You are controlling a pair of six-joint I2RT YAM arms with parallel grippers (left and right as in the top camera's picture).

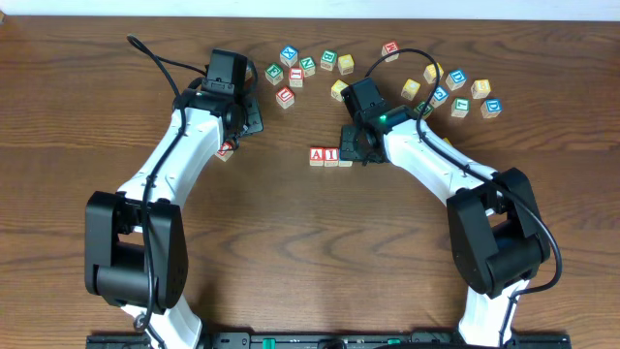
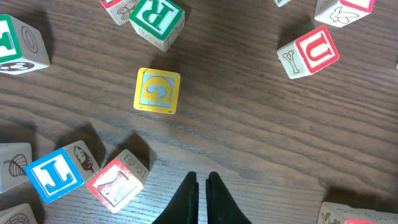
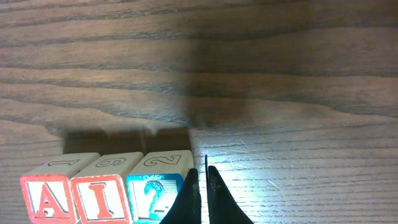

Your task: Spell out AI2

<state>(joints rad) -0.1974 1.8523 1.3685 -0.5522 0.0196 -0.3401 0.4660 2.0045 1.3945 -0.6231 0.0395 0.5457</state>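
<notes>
A red A block (image 3: 46,199), a red I block (image 3: 99,199) and a blue 2 block (image 3: 155,190) stand side by side in a row at the bottom left of the right wrist view. In the overhead view the A block (image 1: 317,155) and I block (image 1: 330,155) show at the table's middle. My right gripper (image 3: 203,173) is shut and empty, its tips just at the right edge of the 2 block; overhead it (image 1: 353,147) covers that block. My left gripper (image 2: 202,179) is shut and empty over bare wood, below a yellow G block (image 2: 157,91).
Several loose letter blocks lie along the back (image 1: 291,73) and at the back right (image 1: 455,92). One block (image 1: 225,150) lies beside the left arm. Near the left gripper are a red picture block (image 2: 117,183), a blue block (image 2: 56,174) and a red U block (image 2: 311,53).
</notes>
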